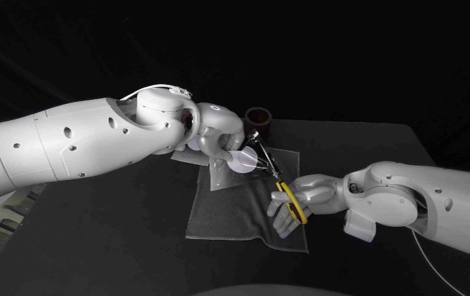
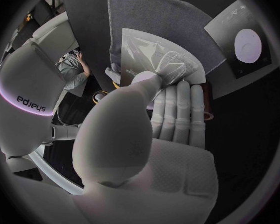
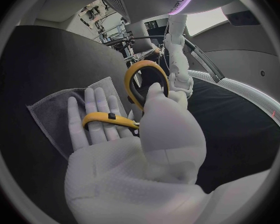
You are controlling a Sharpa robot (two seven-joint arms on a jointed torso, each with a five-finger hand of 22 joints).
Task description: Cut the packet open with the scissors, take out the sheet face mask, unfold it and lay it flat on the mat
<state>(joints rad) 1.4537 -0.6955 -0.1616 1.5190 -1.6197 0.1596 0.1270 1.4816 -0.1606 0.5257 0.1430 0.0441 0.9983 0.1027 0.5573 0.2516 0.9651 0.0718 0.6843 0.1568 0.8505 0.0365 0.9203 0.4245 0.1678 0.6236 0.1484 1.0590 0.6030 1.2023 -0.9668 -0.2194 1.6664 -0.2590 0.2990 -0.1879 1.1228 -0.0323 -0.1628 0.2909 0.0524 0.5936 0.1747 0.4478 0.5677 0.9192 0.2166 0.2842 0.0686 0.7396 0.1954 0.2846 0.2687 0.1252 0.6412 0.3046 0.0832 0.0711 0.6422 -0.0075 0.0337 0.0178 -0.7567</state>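
My left hand [image 1: 217, 138] pinches a silvery packet [image 1: 235, 165] by its top edge and holds it above the grey mat [image 1: 235, 218]. In the left wrist view the thumb presses the packet [image 2: 168, 59] against the fingers [image 2: 177, 109]. My right hand [image 1: 301, 199] holds the yellow-handled scissors [image 1: 291, 202]. Their blades reach up along the packet's right edge toward the left fingers. The two handle loops of the scissors [image 3: 141, 87] stand apart around the right hand [image 3: 140, 134]. The blade tips are too small to make out.
A dark cylinder [image 1: 259, 115] stands at the back, just behind the left hand. Another flat dark packet with a white round mark [image 2: 242, 45] lies on the black table beside the mat [image 2: 159, 15]. The table's far edge runs behind it.
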